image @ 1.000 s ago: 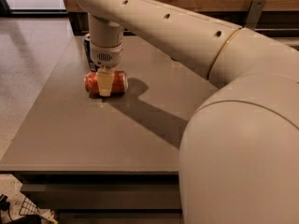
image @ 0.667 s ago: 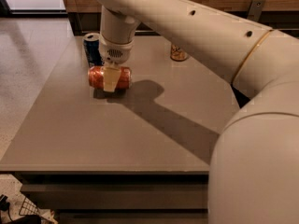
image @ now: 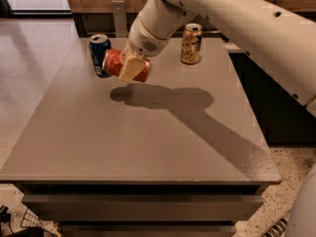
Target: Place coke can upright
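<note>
Fingers (image: pixel 130 68) clamp one coke can (image: pixel 113 61) above table (image: pixel 148 147).

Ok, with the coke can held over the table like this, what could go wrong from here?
1. The coke can lies sideways in the gripper, above the table. Released like this, it would likely land on its side and roll.
2. The blue can stands close beside the held can's left end, so turning the can upright could knock it over. The gold can looks less at risk.
</note>
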Motion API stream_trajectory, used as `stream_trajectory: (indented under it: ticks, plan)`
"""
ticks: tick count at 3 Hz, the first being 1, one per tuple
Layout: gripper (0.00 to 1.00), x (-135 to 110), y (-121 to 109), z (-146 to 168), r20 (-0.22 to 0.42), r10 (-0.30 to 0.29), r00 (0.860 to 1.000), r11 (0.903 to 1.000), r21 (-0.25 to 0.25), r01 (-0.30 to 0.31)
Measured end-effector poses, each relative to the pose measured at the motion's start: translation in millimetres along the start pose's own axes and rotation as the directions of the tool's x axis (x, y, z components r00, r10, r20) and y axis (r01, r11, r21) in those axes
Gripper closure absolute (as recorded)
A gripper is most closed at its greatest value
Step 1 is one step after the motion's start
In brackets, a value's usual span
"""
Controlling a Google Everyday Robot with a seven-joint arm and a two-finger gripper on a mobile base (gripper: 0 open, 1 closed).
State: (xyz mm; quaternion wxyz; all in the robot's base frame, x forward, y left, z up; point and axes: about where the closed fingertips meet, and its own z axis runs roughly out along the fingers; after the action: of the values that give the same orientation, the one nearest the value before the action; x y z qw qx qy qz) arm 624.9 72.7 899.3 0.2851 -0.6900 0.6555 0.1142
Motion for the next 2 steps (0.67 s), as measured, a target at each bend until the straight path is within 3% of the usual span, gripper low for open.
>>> stream_trajectory:
  ticks: [1,2]
  plan:
    - [1.00,4,-16,-7,0.213,0.035,0.976,0.9966,0.065,-0.050]
    - [1.00,7,-26,-3,0.399,0.073,0.914,0.9887,0.091,-0.119]
